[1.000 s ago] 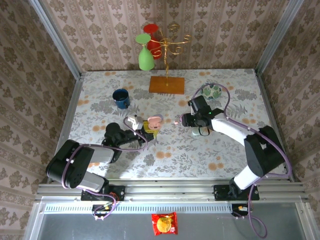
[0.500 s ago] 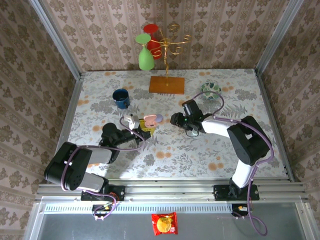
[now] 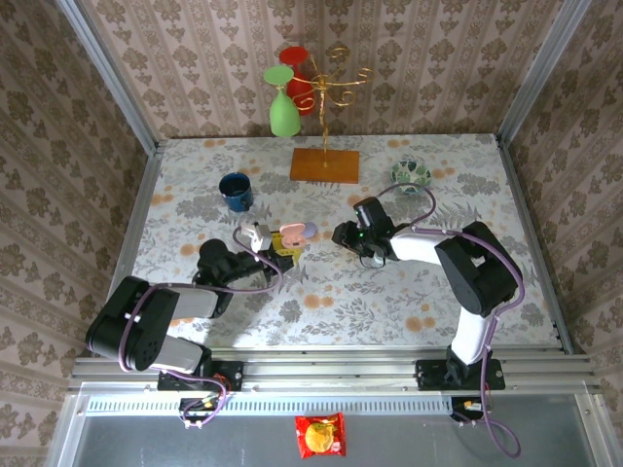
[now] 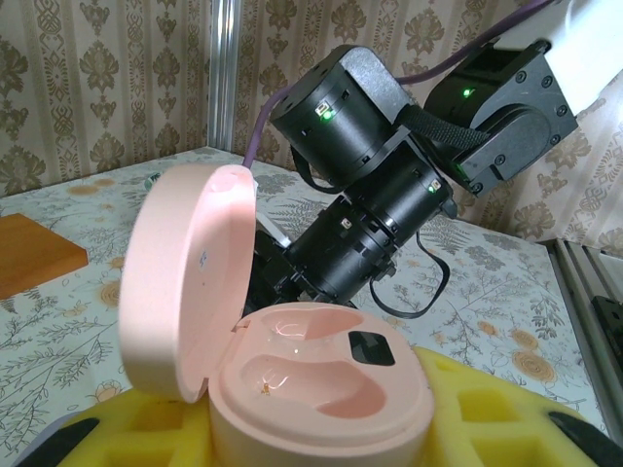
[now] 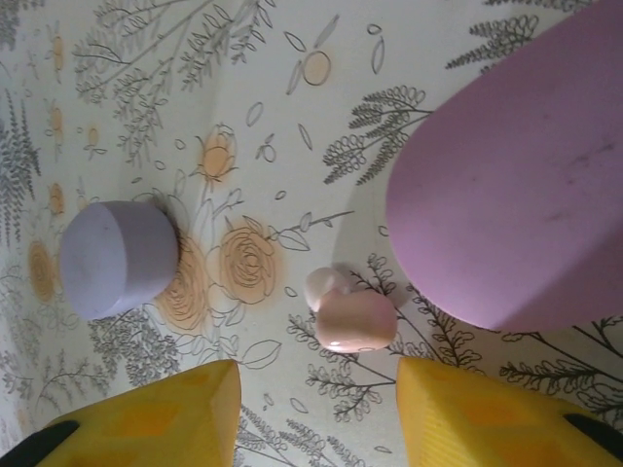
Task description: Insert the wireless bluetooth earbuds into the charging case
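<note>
While the top external view is too far off to show the buds, it places the left gripper (image 3: 265, 239) at mid-table holding the pink charging case (image 3: 292, 233) with its lid up. A small lilac piece sits just beside it, and the right gripper (image 3: 341, 234) is low over the floral table (image 3: 321, 311) close to both. The blue cup (image 3: 235, 191) and the wooden stand (image 3: 324, 163) are well apart at the back. In the left wrist view the left gripper (image 4: 321, 420) has its yellow fingers (image 4: 487, 413) pressed in on the base of the pink charging case (image 4: 321, 379). The lid leans back to the left and both moulded sockets are bare, so no bud is seated yet. In the right wrist view the pink earbud (image 5: 350, 317) lies on the table (image 5: 292, 97), clear of the raised pink charging case. It sits just ahead of the gap of the right gripper (image 5: 316, 389), whose yellow fingers (image 5: 487, 418) are spread and touch nothing. A small lilac piece (image 5: 117, 258), possibly another bud, rests well to the left. I judge the task barely begun. The case is presented open, but this bud has yet to be pinched, lifted, carried across and pressed into a socket, and any further buds remain after it.
</note>
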Available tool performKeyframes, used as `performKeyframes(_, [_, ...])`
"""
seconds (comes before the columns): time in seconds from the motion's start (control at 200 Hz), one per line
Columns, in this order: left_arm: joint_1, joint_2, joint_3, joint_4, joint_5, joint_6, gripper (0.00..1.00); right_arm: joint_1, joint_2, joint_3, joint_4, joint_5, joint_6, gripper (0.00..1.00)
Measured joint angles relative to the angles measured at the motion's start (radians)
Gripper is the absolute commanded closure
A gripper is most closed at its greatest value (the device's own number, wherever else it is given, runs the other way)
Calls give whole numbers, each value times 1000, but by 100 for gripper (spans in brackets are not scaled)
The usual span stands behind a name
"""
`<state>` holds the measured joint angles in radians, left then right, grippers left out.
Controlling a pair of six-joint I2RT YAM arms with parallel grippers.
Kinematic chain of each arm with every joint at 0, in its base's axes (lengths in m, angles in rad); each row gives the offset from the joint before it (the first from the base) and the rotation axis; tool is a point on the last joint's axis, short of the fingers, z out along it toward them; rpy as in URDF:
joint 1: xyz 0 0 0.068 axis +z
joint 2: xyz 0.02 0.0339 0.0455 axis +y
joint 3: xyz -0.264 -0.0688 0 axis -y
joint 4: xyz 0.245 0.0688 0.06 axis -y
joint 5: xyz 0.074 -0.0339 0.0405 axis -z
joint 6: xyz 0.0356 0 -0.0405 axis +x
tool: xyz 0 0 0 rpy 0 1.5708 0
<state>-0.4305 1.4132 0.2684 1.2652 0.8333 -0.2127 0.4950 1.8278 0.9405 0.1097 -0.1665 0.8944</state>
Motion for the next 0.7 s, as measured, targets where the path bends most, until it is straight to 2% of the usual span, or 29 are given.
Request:
performKeyframes(0.27, [0, 0, 0, 0, 0, 0, 62, -12, 21, 8, 16, -7, 0, 63])
performKeyframes(0.7, [0, 0, 0, 0, 0, 5, 62, -34, 61, 47, 23, -44, 0, 66])
